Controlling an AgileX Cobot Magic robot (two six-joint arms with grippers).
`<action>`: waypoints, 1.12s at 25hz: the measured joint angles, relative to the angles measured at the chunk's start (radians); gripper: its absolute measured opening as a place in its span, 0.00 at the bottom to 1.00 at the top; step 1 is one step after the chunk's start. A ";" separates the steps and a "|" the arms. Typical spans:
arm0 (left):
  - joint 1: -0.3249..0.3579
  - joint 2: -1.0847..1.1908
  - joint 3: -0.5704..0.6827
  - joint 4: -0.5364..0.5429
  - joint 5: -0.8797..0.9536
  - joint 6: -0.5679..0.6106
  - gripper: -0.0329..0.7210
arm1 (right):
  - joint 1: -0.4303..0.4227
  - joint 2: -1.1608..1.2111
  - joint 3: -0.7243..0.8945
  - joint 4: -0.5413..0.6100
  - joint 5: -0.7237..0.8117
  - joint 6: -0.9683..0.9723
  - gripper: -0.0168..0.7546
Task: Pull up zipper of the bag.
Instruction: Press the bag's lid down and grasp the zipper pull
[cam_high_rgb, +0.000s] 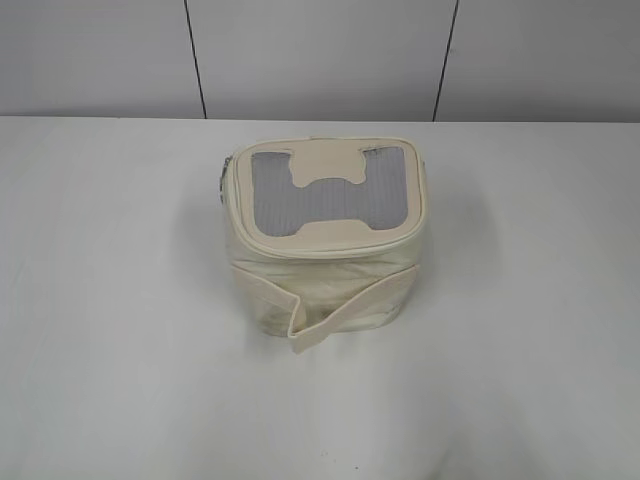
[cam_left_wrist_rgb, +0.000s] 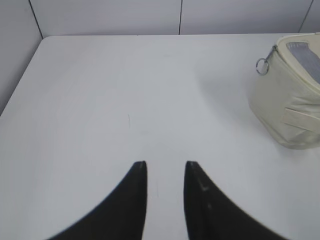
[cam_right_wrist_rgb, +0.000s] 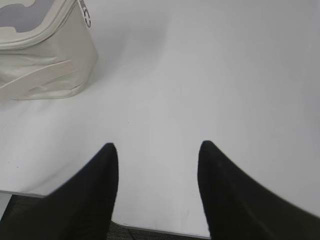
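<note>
Left gripper (cam_left_wrist_rgb: 166, 167): jaws parted by a narrow gap, empty, above bare white table (cam_left_wrist_rgb: 125, 100). Bag (cam_left_wrist_rgb: 292, 95) up and to the right of this claw, well apart, upright on the table. One silver ring pull (cam_left_wrist_rgb: 262, 65) of the zipper hanging at the bag's near upper corner, on the side facing this claw.

Right gripper (cam_right_wrist_rgb: 157, 150): jaws spread wide, empty, near the table's front edge. Bag ahead and to the left of this claw, well apart; a second ring pull (cam_right_wrist_rgb: 87, 19) at its upper right corner.

Exterior view: no arm visible. Grey H-shaped mesh panel (cam_high_rgb: 325, 195) in the cream lid facing up; strap band (cam_high_rgb: 350, 305) across the front, its end sticking out loose. Zipper track (cam_high_rgb: 330, 240) along the top rim; open or closed, cannot tell.
</note>
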 joint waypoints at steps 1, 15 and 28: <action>0.000 0.000 0.000 0.000 0.000 0.000 0.30 | 0.000 0.000 0.000 0.000 0.000 0.000 0.55; 0.000 0.000 0.000 0.000 0.000 0.000 0.30 | 0.000 0.000 0.000 0.000 0.000 0.000 0.55; 0.000 0.000 0.000 0.000 0.000 0.000 0.30 | 0.000 0.000 0.000 0.000 0.000 0.000 0.55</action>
